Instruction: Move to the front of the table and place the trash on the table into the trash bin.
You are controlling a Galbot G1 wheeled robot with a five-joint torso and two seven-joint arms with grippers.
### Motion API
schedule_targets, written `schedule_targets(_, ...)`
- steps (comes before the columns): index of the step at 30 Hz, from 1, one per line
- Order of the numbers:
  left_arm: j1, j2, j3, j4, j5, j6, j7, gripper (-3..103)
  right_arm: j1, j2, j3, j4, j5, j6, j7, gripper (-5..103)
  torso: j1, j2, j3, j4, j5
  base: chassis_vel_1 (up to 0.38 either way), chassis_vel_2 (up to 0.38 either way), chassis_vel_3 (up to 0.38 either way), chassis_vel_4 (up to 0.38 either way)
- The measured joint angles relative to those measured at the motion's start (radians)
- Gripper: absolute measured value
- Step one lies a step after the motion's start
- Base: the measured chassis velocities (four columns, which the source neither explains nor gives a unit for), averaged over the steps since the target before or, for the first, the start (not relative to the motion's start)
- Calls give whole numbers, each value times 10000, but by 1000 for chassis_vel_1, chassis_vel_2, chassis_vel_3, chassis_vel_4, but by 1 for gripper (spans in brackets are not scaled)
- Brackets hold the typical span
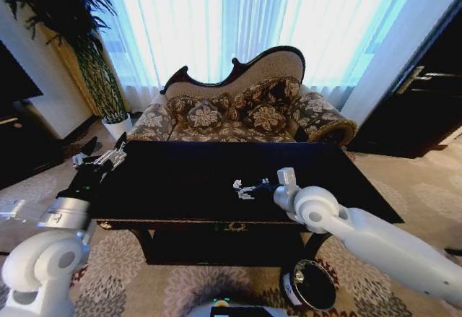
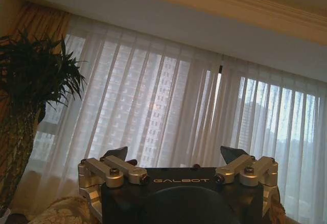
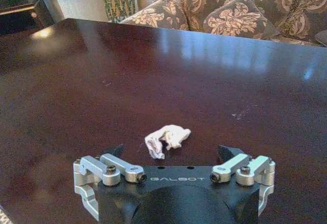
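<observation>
Tabletop: glossy and dark, running across the middle of the head view, a patterned sofa behind it at 12 o'clock.
Tissue: crumpled and white, lying on the tabletop just ahead of the right pincer, between its spread fingers and not touched by them.
Right pincer: released, fingers wide apart, low over the tabletop near its centre.
Left pincer: released, fingers spread, raised at the tabletop's left end at 9 o'clock, its camera facing the sheer curtains.
Bin: black, on the carpet at 5 o'clock, beside the near table leg under the right arm.
Surroundings: potted plant at 10 o'clock; dark door at 2 o'clock.
</observation>
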Motion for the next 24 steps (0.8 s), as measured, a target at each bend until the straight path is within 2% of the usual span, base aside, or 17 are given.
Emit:
schedule_targets(14,110,23,-171,-122,5,-4,6,100,61,81,-221,-320,-782,44,-246,101,1,0,0,0,0,0,0,0,0)
schedule_targets(17,115,46,-208,-142,-12,-4,8,100,66,64,-222,-352,-850,63,-326,95,0,0,0,0,0,0,0,0,0)
schedule_targets(18,113,54,-213,-142,-13,-4,8,100,72,56,-221,-370,-860,76,-362,90,0,1,0,0,0,0,0,0,0)
schedule_targets(19,113,54,-213,-142,-13,-4,8,100,72,56,-221,-370,-860,76,-362,90,0,1,0,0,0,0,0,0,0)
schedule_targets(22,96,60,-213,-142,-16,1,9,100,75,27,-207,-407,-921,89,-437,74,0,2,-1,0,0,0,0,0,0)
schedule_targets(24,91,60,-205,-141,-16,2,9,100,69,18,-199,-413,-944,90,-460,74,0,2,0,0,-1,0,0,0,0)
